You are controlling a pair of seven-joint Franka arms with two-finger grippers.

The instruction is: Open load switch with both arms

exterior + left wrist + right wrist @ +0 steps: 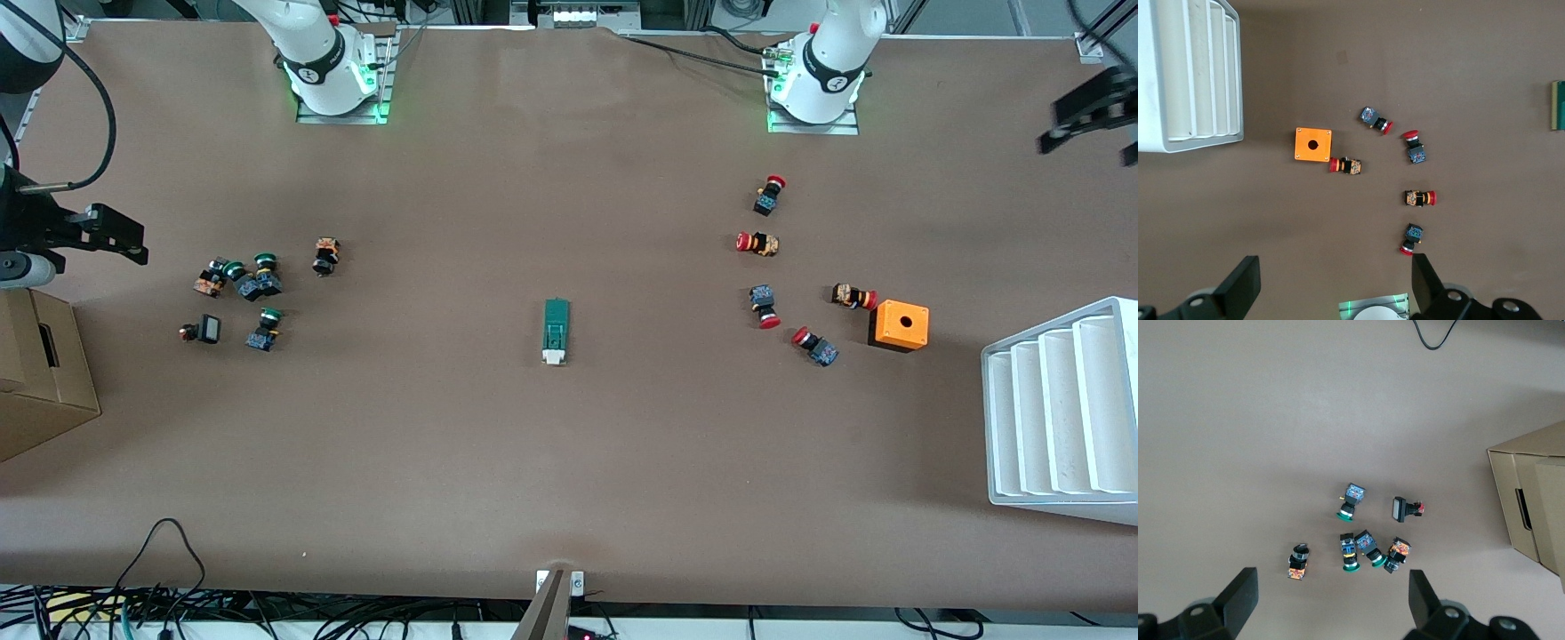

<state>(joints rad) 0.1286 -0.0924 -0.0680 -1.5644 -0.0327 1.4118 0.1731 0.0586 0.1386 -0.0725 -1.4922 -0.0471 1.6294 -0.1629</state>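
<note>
The load switch [556, 331] is a narrow dark-green block with a white piece at the end nearer the front camera. It lies flat in the middle of the table, and only its edge [1557, 105] shows in the left wrist view. My left gripper [1092, 114] hangs high over the left arm's end of the table, open [1335, 283] and holding nothing. My right gripper [120, 236] hangs high over the right arm's end, open [1331, 597] and holding nothing. Both grippers are well away from the switch.
Several red-capped push buttons [758, 243] and an orange cube [900, 324] lie toward the left arm's end, beside a white ribbed tray [1058, 409]. Several green-capped push buttons [258, 284] lie toward the right arm's end, near a cardboard box [40, 373].
</note>
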